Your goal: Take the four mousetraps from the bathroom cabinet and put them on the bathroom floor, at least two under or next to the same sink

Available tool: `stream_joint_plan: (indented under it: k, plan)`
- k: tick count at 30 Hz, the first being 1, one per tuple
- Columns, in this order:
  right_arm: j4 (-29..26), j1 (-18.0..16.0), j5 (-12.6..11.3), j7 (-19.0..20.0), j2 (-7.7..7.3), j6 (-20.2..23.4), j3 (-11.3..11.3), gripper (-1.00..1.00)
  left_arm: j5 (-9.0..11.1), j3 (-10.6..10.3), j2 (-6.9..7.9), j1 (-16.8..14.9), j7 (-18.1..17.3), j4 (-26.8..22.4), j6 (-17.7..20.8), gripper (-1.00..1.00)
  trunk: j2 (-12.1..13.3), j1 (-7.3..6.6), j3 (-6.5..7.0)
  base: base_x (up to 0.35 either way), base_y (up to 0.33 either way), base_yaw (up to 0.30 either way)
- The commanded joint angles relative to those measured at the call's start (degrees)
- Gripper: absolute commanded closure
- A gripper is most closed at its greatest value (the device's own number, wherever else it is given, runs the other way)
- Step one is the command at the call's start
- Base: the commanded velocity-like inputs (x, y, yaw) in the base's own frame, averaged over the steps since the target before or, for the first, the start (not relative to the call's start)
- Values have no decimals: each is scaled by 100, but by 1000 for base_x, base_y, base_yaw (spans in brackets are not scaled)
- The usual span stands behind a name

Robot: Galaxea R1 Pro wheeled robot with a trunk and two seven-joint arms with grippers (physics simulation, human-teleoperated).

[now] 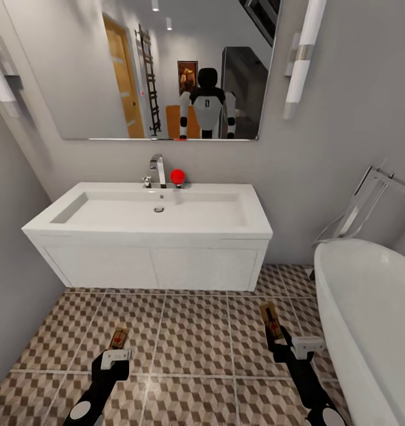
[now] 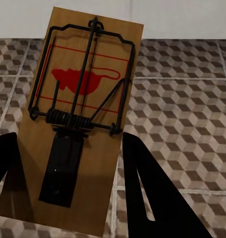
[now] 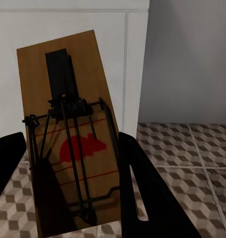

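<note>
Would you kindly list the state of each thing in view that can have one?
Left gripper: shut on a mousetrap.
Left mousetrap: held above the bathroom floor, spring bar down.
Right gripper: shut on a mousetrap.
Right mousetrap: held above the floor.
Bathroom sink: empty, faucet off.

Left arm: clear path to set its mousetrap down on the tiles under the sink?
Probably yes. The left tool holds a mousetrap above bare bathroom floor in front of the white vanity. Nothing lies on the tiles between it and the sink.
</note>
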Motion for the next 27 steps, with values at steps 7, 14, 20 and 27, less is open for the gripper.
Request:
stream_joint_plan:
  k: [7, 14, 20, 27]
  plan:
    - [-1, -2, -36, -36, -8, -26, 27, 100, 36, -45, 4, -4, 56, 1, -21, 100, -285, 154, -196, 0, 0, 0]
    - [-8, -5, -36, -37, -8, -29, 27, 100, 36, -47, 3, -4, 56, 1, -21, 100, -566, 308, -386, 0, 0, 0]
    - [-8, -6, -36, -37, -8, -29, 27, 100, 36, -48, 3, -4, 56, 7, -21, 100, -807, 440, -549, 0, 0, 0]
    - [-9, -6, -36, -38, -8, -29, 27, 100, 36, -48, -57, -4, 56, 16, -21, 100, -1087, 593, -740, 0, 0, 0]
